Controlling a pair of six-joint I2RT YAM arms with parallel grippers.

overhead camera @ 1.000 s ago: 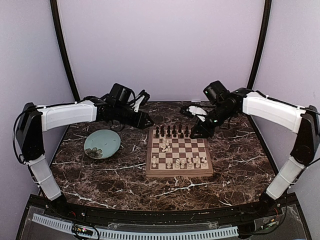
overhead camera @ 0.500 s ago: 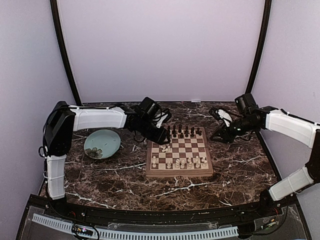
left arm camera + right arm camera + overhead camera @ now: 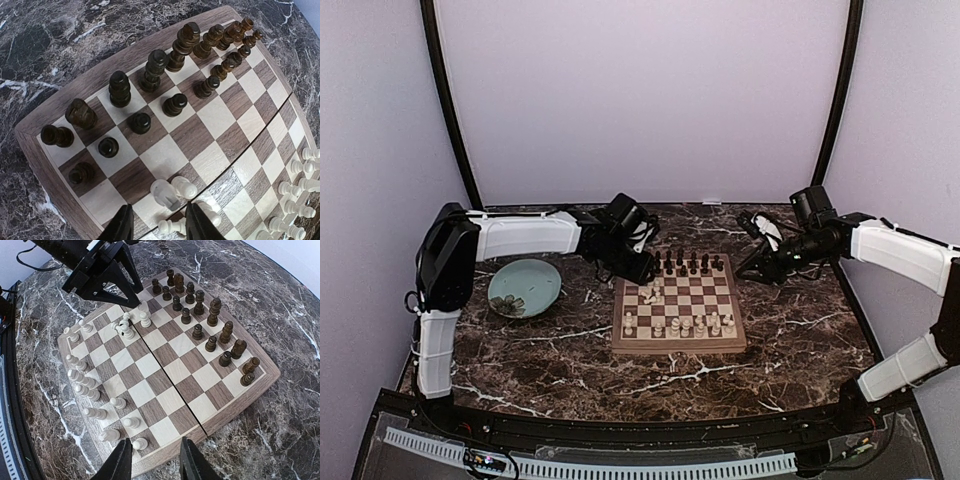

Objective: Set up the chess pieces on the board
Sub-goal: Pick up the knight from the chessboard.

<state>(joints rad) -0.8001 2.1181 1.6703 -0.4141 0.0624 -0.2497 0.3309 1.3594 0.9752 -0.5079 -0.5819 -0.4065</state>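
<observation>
The board [image 3: 680, 346] lies mid-table. Dark chess pieces [image 3: 680, 264] fill its two far rows, and cream ones [image 3: 682, 325] stand along the near rows. A few cream pieces [image 3: 653, 293] lie clustered and tipped at the left middle. My left gripper [image 3: 642, 268] hovers open over the board's far-left part. In the left wrist view, the tipped cream pieces [image 3: 171, 193] lie just ahead of its gripper [image 3: 159, 227]. My right gripper [image 3: 752, 268] is open and empty, off the board's far-right corner. Its wrist view shows the gripper [image 3: 156, 462] above the board edge [image 3: 165, 452].
A round pale-teal plate [image 3: 546, 276] sits left of the board with a flower pattern on it. Dark marble table [image 3: 790, 330] surrounds the board. The left arm [image 3: 107, 280] shows at the top of the right wrist view.
My left arm moved a little right and down over the board's far-left part. My right arm drew back right, away from the dark rows. Both moved little in the last half second.
</observation>
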